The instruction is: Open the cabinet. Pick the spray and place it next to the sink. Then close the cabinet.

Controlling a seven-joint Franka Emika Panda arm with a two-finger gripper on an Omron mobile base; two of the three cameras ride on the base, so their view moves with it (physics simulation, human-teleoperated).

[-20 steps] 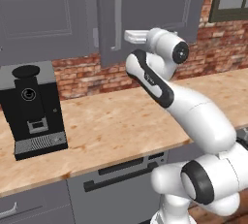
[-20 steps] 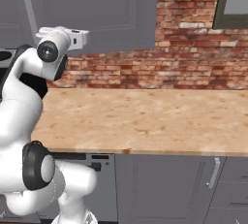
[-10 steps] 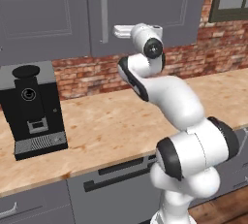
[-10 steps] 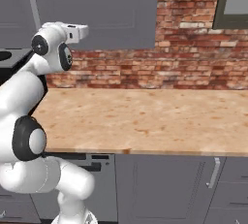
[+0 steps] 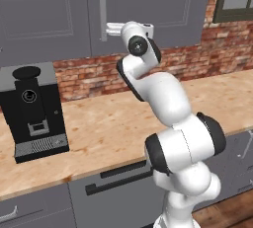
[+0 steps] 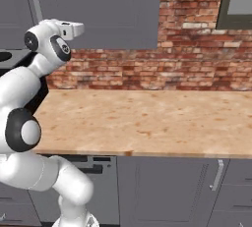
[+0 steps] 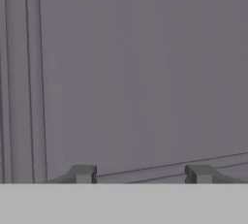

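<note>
Arm raised, gripper (image 5: 105, 28) up at the wall cabinet (image 5: 148, 10), right at the lower end of the vertical silver handle (image 5: 102, 6). In the hand view both fingertips (image 7: 83, 173) stand apart with only flat grey door panel between them, nothing held; handle contact can't be told. Door shut.

Black coffee machine (image 5: 33, 111) on wooden counter (image 5: 108, 128)
</note>
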